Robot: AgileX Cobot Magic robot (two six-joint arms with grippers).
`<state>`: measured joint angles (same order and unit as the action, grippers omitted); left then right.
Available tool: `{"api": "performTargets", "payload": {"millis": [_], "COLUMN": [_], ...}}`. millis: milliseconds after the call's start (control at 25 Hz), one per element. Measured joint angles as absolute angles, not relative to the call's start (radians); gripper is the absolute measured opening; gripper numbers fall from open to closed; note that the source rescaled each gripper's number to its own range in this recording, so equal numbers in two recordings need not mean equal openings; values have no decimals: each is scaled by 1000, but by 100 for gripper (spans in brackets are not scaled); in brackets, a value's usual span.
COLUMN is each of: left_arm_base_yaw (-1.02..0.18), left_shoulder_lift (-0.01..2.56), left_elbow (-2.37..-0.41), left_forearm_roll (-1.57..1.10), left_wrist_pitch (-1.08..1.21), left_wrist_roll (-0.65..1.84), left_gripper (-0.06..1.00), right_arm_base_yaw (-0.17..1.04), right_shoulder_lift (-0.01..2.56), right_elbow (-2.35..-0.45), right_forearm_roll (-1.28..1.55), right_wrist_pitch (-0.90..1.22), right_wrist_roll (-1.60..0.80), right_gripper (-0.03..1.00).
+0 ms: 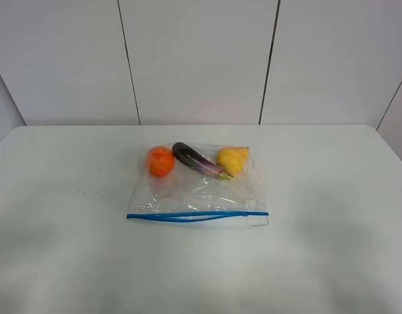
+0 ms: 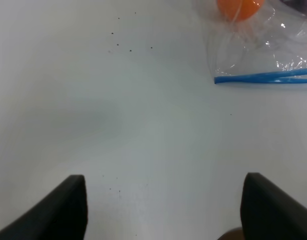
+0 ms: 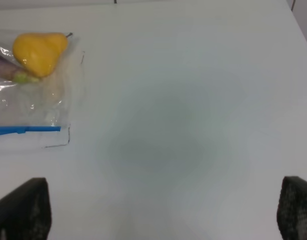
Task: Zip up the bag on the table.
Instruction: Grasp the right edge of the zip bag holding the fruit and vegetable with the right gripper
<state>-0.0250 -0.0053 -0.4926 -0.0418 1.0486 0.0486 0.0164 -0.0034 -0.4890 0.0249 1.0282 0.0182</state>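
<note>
The bag (image 1: 198,190) lies flat in the middle of the table (image 1: 57,229), its blue zipper strip (image 1: 198,215) along the near edge. The strip's two blue lines bow slightly apart near the middle. Through the clear plastic show an orange fruit (image 1: 160,161), a purple eggplant (image 1: 196,159) and a yellow pear (image 1: 232,159). Neither arm shows in the exterior high view. My left gripper (image 2: 166,210) is open over bare table, well short of the bag's orange-fruit corner (image 2: 263,50). My right gripper (image 3: 161,212) is open too, off the bag's pear-side corner (image 3: 33,95).
White wall panels (image 1: 201,59) stand behind the table's far edge. A few tiny dark specks (image 2: 124,45) dot the tabletop left of the bag. White tabletop surrounds the bag on all sides.
</note>
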Motion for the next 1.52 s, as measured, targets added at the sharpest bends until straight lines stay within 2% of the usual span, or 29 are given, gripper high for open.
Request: {"api": "performTargets", "payload": {"millis": [320, 440, 920, 1280, 1520], "left_arm_base_yaw": [-25, -25, -25, -25, -25], "left_shoulder_lift": [-5, -5, -5, -5, -5], "left_elbow": [-493, -493, -493, -493, -493], "left_forearm_roll": [-42, -42, -42, -42, -42], "left_wrist_pitch": [1049, 1049, 1049, 1049, 1049], "left_wrist_roll": [49, 49, 49, 49, 49], "left_gripper": [99, 99, 99, 99, 99], "right_arm_base_yaw": [16, 16, 16, 16, 16], "right_shoulder_lift": [-2, 80, 918, 1469, 1743], "right_elbow": [-492, -554, -943, -990, -991], "right_forearm_roll": [38, 72, 122, 375, 718], "right_wrist_pitch": [1028, 1028, 1018, 867, 770], "right_wrist_roll": [38, 60, 23, -194, -492], "right_gripper": [100, 100, 100, 100, 100]}}
